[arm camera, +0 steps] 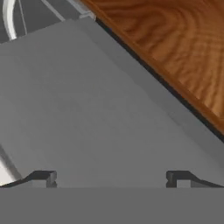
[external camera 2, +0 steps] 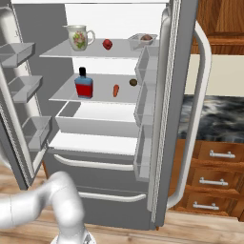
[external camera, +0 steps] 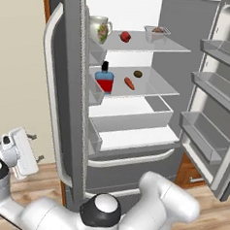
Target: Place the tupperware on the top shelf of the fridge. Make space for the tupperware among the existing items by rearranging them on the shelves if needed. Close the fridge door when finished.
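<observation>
Hovering spread wide and empty, gripper [arm camera: 111, 177] close against the grey outer face of the left door [arm camera: 87, 113], wood panel [arm camera: 175, 48] beyond its edge. Seen at lower left of the left base view, gripper [external camera: 22, 152] outside that door, just beside its white handle [external camera: 52, 98]. Fridge [external camera: 133, 89] standing with both doors open. Tupperware [external camera: 156, 34] [external camera 2: 143, 39] resting on the top shelf [external camera: 141, 45] toward the right, red fruit [external camera: 125, 36] and floral pitcher [external camera: 99, 28] to its left. On the shelf below: blue-and-red bottle [external camera: 104, 80], carrot [external camera: 130, 83], dark-brown lump [external camera: 138, 74].
</observation>
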{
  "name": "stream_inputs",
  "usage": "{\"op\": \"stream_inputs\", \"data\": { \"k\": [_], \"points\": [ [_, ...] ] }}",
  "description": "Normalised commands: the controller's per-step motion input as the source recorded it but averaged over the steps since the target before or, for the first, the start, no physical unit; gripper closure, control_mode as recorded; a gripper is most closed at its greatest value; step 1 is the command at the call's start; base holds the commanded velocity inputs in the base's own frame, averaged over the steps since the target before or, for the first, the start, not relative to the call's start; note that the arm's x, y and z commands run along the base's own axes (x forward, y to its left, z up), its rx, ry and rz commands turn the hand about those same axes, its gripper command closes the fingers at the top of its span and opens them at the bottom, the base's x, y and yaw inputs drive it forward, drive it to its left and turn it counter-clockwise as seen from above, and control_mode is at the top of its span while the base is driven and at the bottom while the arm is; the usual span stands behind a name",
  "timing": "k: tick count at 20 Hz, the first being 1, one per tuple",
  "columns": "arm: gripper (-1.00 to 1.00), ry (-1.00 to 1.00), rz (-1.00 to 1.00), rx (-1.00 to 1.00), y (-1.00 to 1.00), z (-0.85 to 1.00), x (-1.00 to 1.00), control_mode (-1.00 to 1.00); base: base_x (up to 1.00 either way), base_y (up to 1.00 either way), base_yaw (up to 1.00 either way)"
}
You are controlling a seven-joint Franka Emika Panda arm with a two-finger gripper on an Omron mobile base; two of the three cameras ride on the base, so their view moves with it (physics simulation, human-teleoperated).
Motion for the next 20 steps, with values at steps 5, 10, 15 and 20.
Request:
{"op": "stream_inputs", "data": {
  "k": [5, 10, 15, 20],
  "points": [
    [-1.0, 0.2, -0.15, -0.04, -0.43, -0.08, 0.55, -1.0, 0.0, 0.0, 0.0],
    [-1.0, 0.17, -0.14, -0.03, -0.99, -0.18, 0.01, -1.0, 0.0, 0.0, 0.0],
    [-1.0, 0.14, -0.1, 0.0, -1.0, -0.05, 0.0, -1.0, 0.0, 0.0, 0.0],
    [-1.0, 0.12, -0.04, 0.0, -1.0, 0.0, 0.11, -1.0, 0.0, 0.0, 0.0]
  ]
}}
